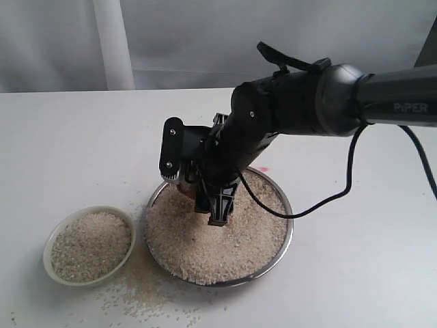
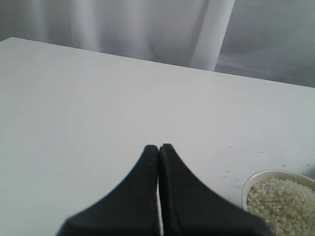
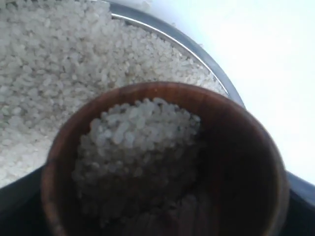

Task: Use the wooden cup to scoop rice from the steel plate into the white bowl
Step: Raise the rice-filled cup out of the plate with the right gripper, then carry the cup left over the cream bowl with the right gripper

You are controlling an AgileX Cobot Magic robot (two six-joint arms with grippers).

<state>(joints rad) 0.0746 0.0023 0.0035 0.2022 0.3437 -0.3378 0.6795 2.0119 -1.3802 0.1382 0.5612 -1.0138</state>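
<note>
The steel plate (image 1: 289,229) holds a wide heap of rice (image 1: 205,249). My right gripper (image 1: 205,195) hangs low over the plate's far left part, shut on the wooden cup (image 1: 185,188). In the right wrist view the wooden cup (image 3: 236,147) fills the frame, partly filled with rice (image 3: 138,137), above the rice in the plate (image 3: 49,64) and close to the plate's rim (image 3: 197,46). The white bowl (image 1: 51,240), left of the plate, is nearly full of rice (image 1: 90,246). My left gripper (image 2: 158,147) is shut on nothing above bare table, with the bowl (image 2: 256,179) nearby.
Loose grains (image 1: 140,294) are scattered on the white table in front of the bowl and plate. The right arm's black cable (image 1: 328,199) loops down beside the plate's right rim. A pale curtain (image 1: 109,41) stands behind the table.
</note>
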